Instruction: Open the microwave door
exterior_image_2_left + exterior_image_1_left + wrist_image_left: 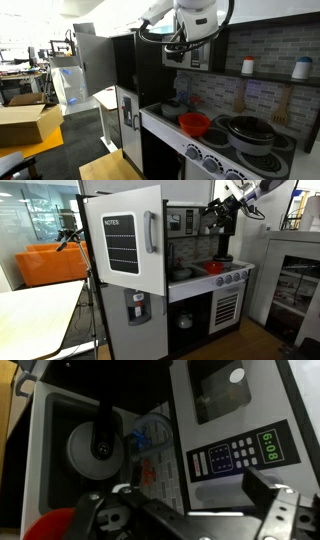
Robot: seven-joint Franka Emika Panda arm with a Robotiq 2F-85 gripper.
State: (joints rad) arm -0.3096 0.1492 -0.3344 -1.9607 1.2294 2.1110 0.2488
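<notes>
The toy microwave (pixel 181 222) sits in the upper part of the play kitchen, with a silver-grey front. In the wrist view its door (pixel 216 395) has a dark window, and beside it is a button panel (pixel 236 457) with a green display. The door looks closed. My gripper (pixel 185 508) is open and empty. Its two dark fingers are spread wide just in front of the panel, without touching it. In one exterior view the gripper (pixel 217 218) (pixel 186 48) hovers right in front of the microwave and hides most of it.
The large white door with the NOTES board (pixel 131 240) stands open beside the microwave. A red bowl (pixel 195 124) and grey pots (pixel 247 131) sit on the counter below. The white oven (pixel 226 306) is under the stove. A wooden table (pixel 35 315) stands nearby.
</notes>
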